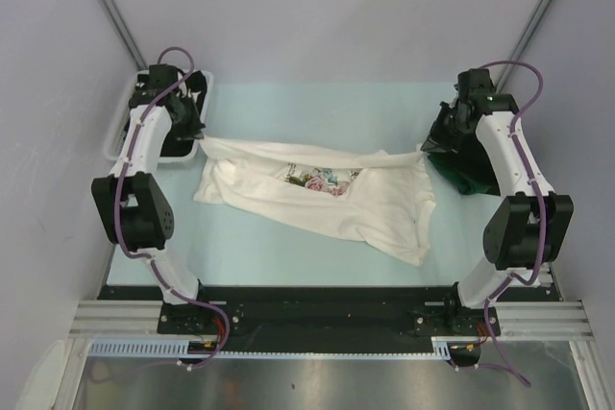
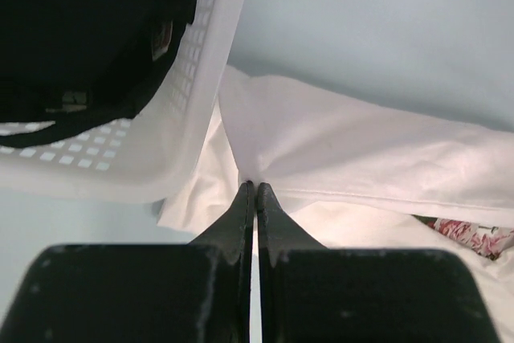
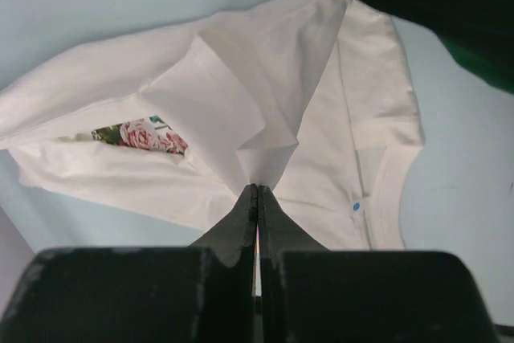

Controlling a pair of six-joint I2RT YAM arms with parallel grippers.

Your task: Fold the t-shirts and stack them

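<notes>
Cloth of the white floral t-shirt (image 1: 317,197) was stretched across the middle of the worktop (image 1: 317,112), its left end clamped by the left tool (image 2: 255,186) beside the far-left mesh basket (image 2: 120,178), its right end by the right tool (image 3: 257,189).

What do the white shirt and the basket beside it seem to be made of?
The white t-shirt: soft matte cloth, probably cotton knit; it folds, creases and sags. The basket: stiff white plastic, smooth and slightly shiny, with moulded mesh holes.
</notes>
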